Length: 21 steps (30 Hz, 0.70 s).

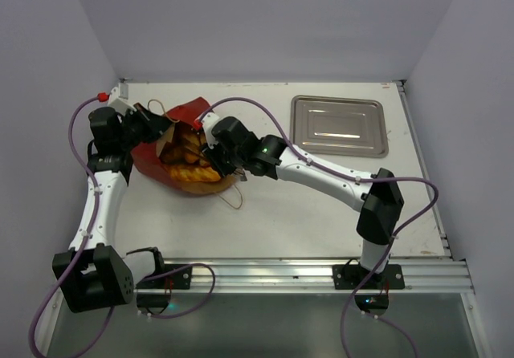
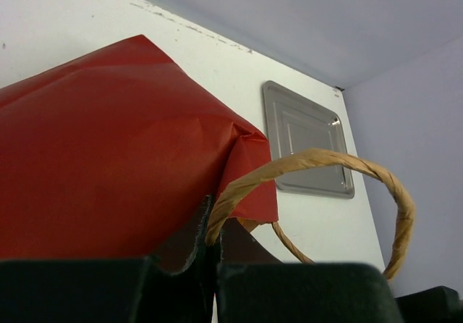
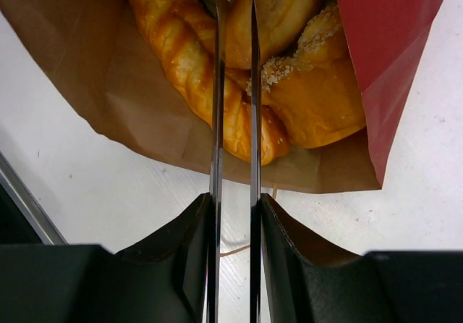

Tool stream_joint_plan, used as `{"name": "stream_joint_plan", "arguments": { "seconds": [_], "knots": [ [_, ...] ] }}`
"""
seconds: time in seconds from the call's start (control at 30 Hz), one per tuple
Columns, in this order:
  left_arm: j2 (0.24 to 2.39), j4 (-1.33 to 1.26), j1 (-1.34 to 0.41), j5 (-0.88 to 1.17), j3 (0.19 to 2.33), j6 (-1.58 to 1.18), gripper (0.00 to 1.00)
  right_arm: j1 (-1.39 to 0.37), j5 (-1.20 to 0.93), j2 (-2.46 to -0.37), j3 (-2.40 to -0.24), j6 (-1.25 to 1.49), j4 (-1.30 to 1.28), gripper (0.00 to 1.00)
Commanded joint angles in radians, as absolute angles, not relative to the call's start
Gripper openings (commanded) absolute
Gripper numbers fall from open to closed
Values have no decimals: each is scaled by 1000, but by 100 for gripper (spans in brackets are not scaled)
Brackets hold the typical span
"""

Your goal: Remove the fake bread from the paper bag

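Observation:
The dark red paper bag (image 1: 151,159) lies on its side at the left of the table, mouth toward the right, brown inside showing. Several golden fake breads (image 1: 191,168) fill the mouth. My left gripper (image 1: 163,125) is shut on a looped paper handle (image 2: 325,160) at the bag's upper edge; the red bag wall (image 2: 108,142) fills the left wrist view. My right gripper (image 1: 215,164) reaches into the mouth. In the right wrist view its jaws (image 3: 237,4) stand a narrow gap apart, not yet closed on a twisted fake bread (image 3: 181,69), beside a seeded one (image 3: 318,106).
A flat silver metal tray (image 1: 339,125) lies at the back right of the table and also shows in the left wrist view (image 2: 307,149). The bag's other handle (image 1: 234,197) trails on the table in front of the bag. Walls close the table on three sides.

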<state>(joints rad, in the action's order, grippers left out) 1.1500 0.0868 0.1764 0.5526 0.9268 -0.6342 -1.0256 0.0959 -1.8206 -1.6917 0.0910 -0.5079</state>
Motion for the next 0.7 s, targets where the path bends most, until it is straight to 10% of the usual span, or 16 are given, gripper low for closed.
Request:
{"name": "stream_joint_plan", "arguments": {
  "seconds": [0.0, 0.67],
  "knots": [
    [1118, 32, 170, 563, 913, -680, 0, -1029, 107, -1832, -1752, 135, -474, 36],
    [1045, -54, 147, 499, 824, -768, 0, -1051, 170, -1778, -1698, 147, -456, 46]
  ]
}}
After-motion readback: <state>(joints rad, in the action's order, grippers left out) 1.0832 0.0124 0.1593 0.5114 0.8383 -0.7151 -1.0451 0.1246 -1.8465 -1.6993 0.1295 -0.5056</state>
